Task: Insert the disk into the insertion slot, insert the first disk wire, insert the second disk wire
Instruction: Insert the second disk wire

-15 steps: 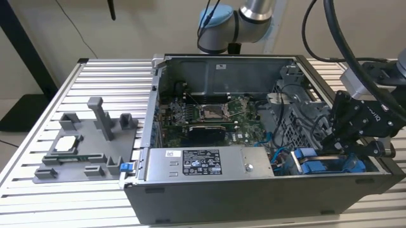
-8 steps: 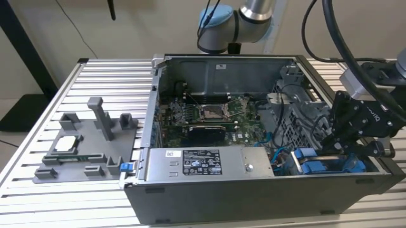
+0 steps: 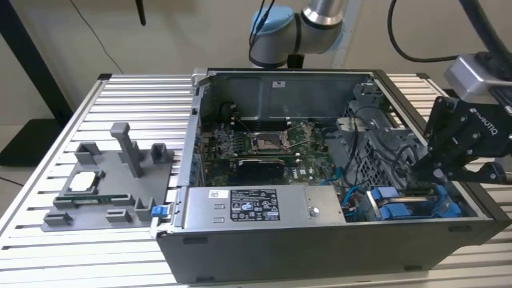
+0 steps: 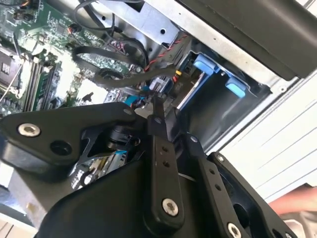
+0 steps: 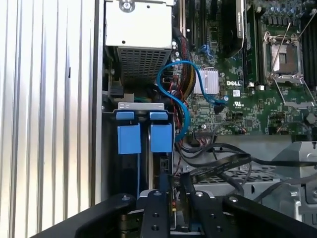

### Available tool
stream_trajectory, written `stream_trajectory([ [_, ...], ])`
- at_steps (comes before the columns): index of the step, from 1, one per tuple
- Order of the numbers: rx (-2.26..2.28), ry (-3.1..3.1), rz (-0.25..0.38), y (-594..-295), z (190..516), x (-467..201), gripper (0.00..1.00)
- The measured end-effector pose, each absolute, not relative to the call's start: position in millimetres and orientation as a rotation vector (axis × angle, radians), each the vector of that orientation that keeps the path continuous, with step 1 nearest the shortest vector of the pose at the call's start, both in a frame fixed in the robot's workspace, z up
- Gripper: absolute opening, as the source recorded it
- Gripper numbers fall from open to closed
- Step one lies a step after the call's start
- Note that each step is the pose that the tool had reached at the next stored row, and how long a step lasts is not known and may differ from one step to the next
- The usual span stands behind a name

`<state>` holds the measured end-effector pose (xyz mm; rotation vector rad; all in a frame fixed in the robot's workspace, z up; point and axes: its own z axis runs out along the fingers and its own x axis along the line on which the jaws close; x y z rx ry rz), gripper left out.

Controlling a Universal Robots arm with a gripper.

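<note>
Exterior view: the gripper [image 3: 424, 174] hangs at four o'clock over the drive cage [image 3: 408, 204]; approach squarely. Second wrist view: fingers [image 4: 157, 121] clenched, perhaps on a wire connector. First wrist view: the disk [image 5: 159, 144] sits in the insertion slot [image 5: 143, 106].

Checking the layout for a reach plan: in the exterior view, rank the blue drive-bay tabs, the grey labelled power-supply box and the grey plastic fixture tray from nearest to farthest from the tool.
1. Blue drive-bay tabs, just below the tool.
2. Grey labelled power-supply box, mid-case front.
3. Grey plastic fixture tray, outside the case, the exterior view's left.
</note>
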<state>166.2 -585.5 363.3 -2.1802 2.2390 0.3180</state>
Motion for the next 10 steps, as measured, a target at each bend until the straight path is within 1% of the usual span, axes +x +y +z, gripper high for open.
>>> stream_trajectory([
  [4, -2.180, 2.239, 0.318, -585.5, 377.8, 166.1, 1.00],
  [10, -2.180, 2.239, 0.318, -585.4, 378.1, 166.2, 1.00],
])
